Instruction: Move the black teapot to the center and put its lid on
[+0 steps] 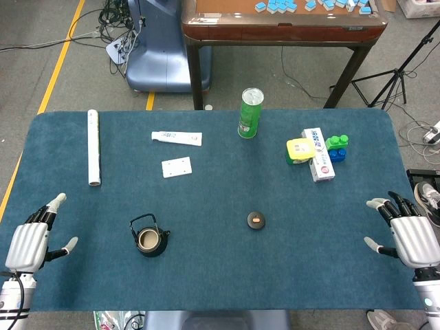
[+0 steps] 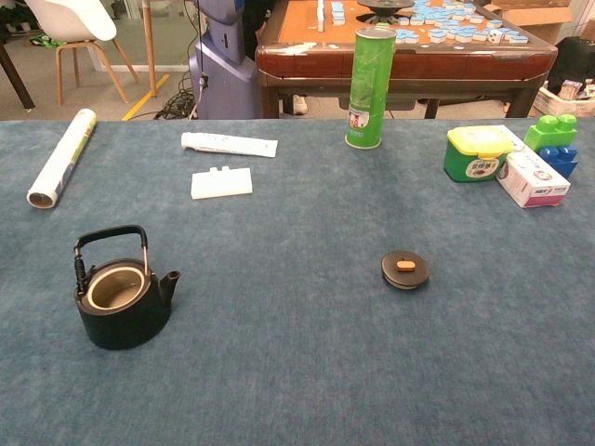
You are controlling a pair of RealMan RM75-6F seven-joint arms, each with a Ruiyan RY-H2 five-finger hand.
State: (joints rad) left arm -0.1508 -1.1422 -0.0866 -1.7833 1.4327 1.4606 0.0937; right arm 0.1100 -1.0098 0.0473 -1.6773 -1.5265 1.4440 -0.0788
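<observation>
A white roll [image 1: 93, 147] is laid at the far left of the blue table [image 1: 206, 206]; a white tube [image 1: 177, 137] and white card [image 1: 177, 167] are seen nearby; a green can [image 1: 250, 113] is stood upright; a green tub [image 1: 300, 150], white box [image 1: 317, 154] and toy blocks [image 1: 337, 148] are clustered at right.

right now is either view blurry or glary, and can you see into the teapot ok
Head view: even, soft light, no glare, sharp; black teapot small, its open mouth visible. Chest view: closer and sharp, the lid casts only a faint shadow, the pot's pale interior shows clearly; neither hand appears there.
</observation>
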